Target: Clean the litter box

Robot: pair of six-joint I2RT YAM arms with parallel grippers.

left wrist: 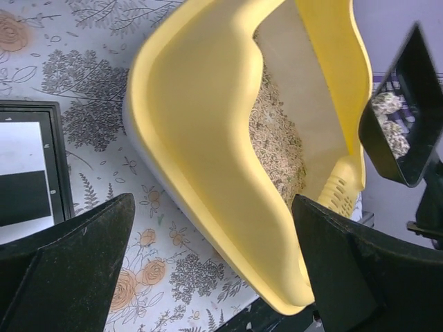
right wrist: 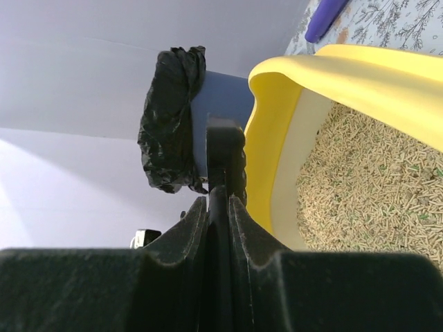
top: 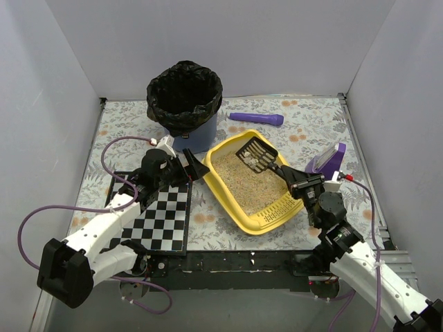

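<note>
- Top view: the right end effector (top: 293, 178) is pinched on the handle of a black slotted plastic scoop (top: 255, 153). The scoop's head reaches ahead of it over the far end of the large shallow yellow plastic litter box (top: 280, 211), which lies on the flower-patterned worktop (top: 124, 117) between the two end effectors.
- Pale clumps (top: 257, 158) sit in the scoop. It is probably held roughly level so that loose granules can sift back while the clumps do not roll off.
- The right arm rises from its base, bends at the elbow and stretches forward and inward. The blue round bin lined with a black bag (top: 197, 133) stands beyond and to the left of the scoop, a likely place to tip the load.
- The left end effector (top: 192, 164) is spread wide just beside the box's left rim, its arm angled in over a black-and-white chequered board (top: 163, 214). It seems placed to steady the box.
- A purple cylinder (top: 256, 118) lies well beyond both.
- Left wrist view: both fingers (left wrist: 69, 277) stand far apart with the box's yellow outer wall ahead between them. I cannot tell whether they touch it. The loaded scoop hangs to the right, above the rim.
- Right wrist view: the fingers (right wrist: 173, 232) press together on the thin black handle. The bin is straight ahead and the beige litter lies down to the right.
</note>
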